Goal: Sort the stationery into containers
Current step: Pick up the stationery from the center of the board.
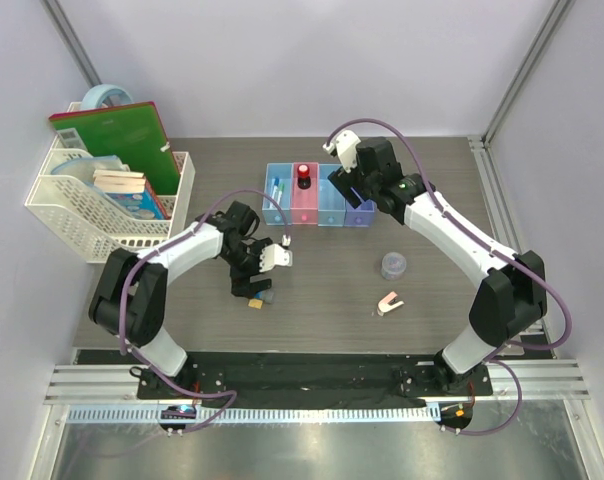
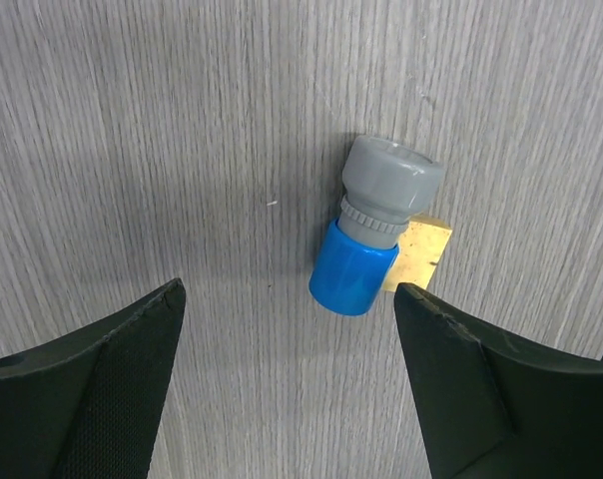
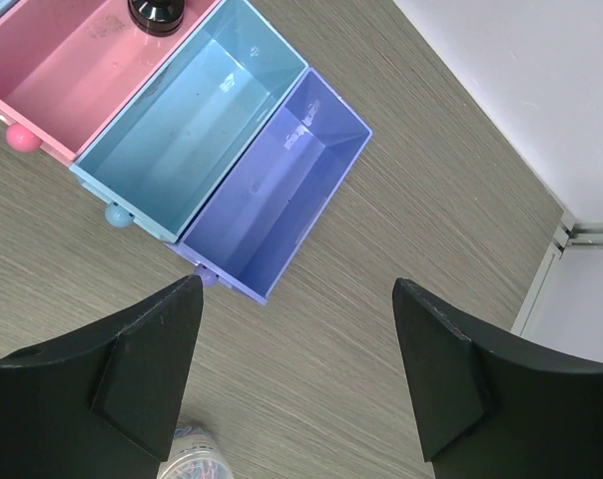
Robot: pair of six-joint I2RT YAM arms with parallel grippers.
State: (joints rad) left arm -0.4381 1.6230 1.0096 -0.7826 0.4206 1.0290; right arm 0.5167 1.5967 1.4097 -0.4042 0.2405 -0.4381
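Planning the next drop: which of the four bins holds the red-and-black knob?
The only pink bin, second from the left; the knob stands at its far end.

The left arm (image 1: 172, 262) is bending from its base toward one o'clock, its left gripper (image 2: 290, 291) pointing down at a tilt with jaws standing wide apart. The right arm (image 1: 452, 232) is arching toward eleven o'clock, its right gripper (image 3: 299, 287) tilted well off straight down, jaws likewise spread.

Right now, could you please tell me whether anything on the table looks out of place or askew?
Nothing looks spilled or damaged. A blue-and-grey piece lies on its side, overlapping a yellow block, and a tub and a clip sit loose on the table, outside the bins.
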